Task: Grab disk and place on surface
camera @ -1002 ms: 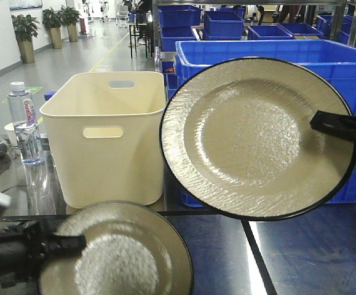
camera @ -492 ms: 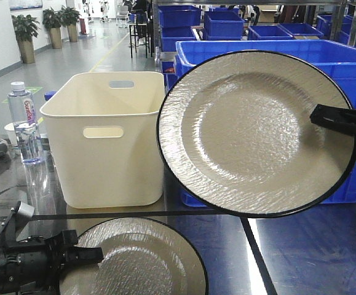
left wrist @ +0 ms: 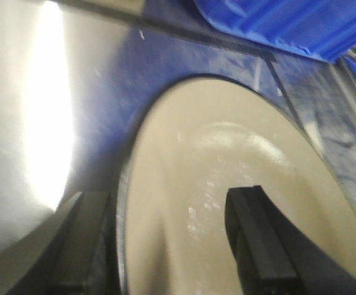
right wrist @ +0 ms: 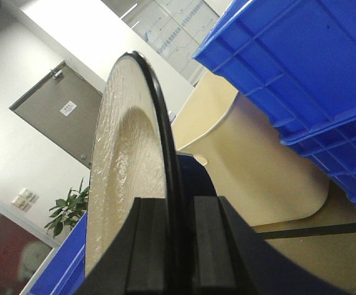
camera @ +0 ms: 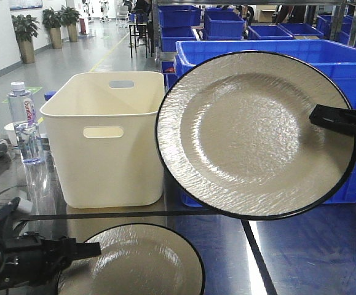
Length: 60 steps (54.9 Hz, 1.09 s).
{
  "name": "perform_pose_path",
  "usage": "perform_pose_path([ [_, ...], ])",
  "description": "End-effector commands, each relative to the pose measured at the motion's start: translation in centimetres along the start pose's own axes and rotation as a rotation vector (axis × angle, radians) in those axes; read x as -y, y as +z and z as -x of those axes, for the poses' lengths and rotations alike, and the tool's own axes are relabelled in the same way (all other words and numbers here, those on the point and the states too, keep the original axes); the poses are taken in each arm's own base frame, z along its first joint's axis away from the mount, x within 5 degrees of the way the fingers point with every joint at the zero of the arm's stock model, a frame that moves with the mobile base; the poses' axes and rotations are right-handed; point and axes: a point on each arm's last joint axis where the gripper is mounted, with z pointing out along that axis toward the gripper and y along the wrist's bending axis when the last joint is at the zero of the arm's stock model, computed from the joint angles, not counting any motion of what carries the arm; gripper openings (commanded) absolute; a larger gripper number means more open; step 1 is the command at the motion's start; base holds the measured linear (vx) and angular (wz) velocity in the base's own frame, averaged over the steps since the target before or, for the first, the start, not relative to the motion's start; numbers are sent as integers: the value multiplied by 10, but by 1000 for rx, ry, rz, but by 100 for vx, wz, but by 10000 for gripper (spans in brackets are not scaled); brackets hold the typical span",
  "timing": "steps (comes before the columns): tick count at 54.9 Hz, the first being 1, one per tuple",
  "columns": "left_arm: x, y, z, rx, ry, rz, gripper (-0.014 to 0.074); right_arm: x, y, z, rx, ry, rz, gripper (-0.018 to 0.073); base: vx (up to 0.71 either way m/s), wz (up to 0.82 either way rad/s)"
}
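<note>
A large beige disk (camera: pixel 251 135) with a black rim is held upright in the air, its face toward the front camera. My right gripper (camera: pixel 316 117) is shut on its right edge; the right wrist view shows the rim of the disk (right wrist: pixel 128 141) pinched between the pads of the gripper (right wrist: pixel 176 203). A second beige disk (camera: pixel 141 264) lies low on the dark glossy surface (camera: pixel 313 258) at the front left. My left gripper (camera: pixel 91 249) is at its left rim. In the left wrist view the gripper (left wrist: pixel 165 203) is open, its fingers (left wrist: pixel 257 239) standing well apart around the rim of the disk (left wrist: pixel 227 184).
A cream plastic tub (camera: pixel 104 141) stands behind the lower disk. Blue crates (camera: pixel 350 67) are stacked at the back right. A water bottle (camera: pixel 23 123) is at the far left. Black tape lines (camera: pixel 257 252) cross the tabletop.
The lower disk moved right and settled lower and flatter on the surface, with the left arm following it. The right gripper's disk shifted slightly up and left.
</note>
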Motion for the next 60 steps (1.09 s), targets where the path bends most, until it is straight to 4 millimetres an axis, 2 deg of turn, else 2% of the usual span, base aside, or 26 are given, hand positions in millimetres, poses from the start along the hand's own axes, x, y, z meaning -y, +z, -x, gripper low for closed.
perform_pose_path([
  [1,18,-24,28,163,23,-39,513,-29,-7,14,94,43,143,-9,0,0],
  [6,21,-46,39,241,45,-10,513,-27,-6,12,81,27,122,-9,0,0],
  [11,31,-73,48,327,86,-3,503,-24,-6,11,60,25,83,-9,0,0],
  [17,48,-108,56,438,145,6,429,-13,-3,8,30,33,9,-9,0,0],
  [22,70,-137,56,526,213,3,280,-1,8,4,-15,49,-31,-9,0,0],
  [28,92,-158,50,575,282,-27,15,12,37,-12,-100,97,-37,-9,0,0],
  [29,94,-159,49,572,294,-30,-13,16,42,-15,-112,107,-43,-9,0,0],
  [33,100,-161,45,551,330,-52,-10,24,67,-34,-186,136,-46,-9,0,0],
  [42,96,-158,40,483,295,-22,-5,41,110,-72,-296,199,-48,-9,0,0],
  [52,95,-158,39,465,272,-18,-5,54,138,-102,-353,226,-28,-5,0,0],
  [60,96,-158,39,463,272,-24,-4,56,147,-113,-364,199,-30,33,0,0],
])
